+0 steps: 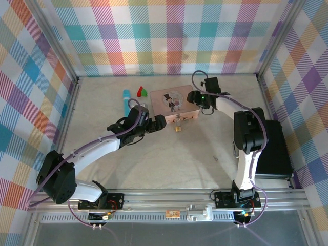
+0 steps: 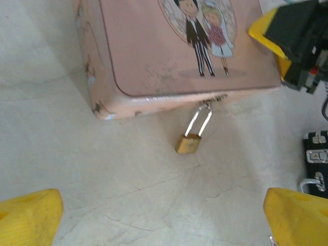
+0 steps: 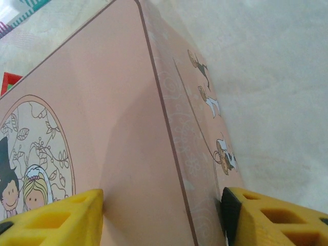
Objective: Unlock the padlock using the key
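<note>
Small yellow-brass padlock (image 2: 188, 143) hangs, apparently locked, from pink cartoon-printed tin box (image 2: 154, 56) on counter (image 2: 102, 174). Left pincer (image 2: 164, 218) spread, empty. Right pincer (image 3: 164, 220) pinches box edge. Key work outstanding.

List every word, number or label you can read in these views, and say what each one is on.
No text can be read in any view.
pink box: only a cartoon bride and groom, no lettering seen.
padlock: any marking on its brass body is too blurred to read.
small tag on the front rail: too small to read.
</note>
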Controlling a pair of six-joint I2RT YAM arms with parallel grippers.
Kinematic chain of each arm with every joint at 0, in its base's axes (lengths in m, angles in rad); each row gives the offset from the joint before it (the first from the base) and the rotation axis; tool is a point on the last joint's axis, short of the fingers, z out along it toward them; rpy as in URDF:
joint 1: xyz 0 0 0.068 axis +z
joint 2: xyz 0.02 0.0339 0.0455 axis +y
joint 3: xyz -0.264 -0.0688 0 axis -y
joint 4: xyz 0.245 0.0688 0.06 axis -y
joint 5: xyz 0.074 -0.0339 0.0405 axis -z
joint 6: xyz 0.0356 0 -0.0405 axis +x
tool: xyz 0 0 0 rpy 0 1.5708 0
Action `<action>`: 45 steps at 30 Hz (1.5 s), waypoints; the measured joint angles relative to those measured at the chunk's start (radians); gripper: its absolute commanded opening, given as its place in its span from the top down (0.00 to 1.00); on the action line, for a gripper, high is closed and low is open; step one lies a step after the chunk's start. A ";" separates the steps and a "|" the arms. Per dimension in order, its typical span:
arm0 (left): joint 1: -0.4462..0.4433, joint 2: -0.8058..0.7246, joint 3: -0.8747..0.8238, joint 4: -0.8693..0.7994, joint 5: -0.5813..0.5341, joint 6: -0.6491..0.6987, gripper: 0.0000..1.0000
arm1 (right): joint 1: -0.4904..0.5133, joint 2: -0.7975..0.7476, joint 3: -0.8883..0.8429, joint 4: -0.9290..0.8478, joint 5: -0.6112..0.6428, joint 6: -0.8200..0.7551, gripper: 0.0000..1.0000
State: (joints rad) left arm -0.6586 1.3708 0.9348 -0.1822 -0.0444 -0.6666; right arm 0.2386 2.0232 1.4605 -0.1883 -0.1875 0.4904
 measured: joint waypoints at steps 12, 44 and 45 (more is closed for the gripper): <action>-0.021 0.026 -0.059 0.134 0.030 -0.006 0.00 | 0.000 -0.212 -0.050 -0.251 0.117 -0.083 0.27; -0.022 0.079 -0.153 0.235 0.026 -0.006 0.00 | 0.175 -0.684 -0.794 -0.569 0.362 0.256 0.69; -0.022 0.079 -0.153 0.235 0.026 -0.007 0.00 | 0.175 -0.684 -0.800 -0.560 0.357 0.262 0.69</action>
State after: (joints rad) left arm -0.6804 1.4498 0.7822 0.0528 -0.0189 -0.6739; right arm 0.4137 1.3396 0.6609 -0.7486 0.1699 0.7521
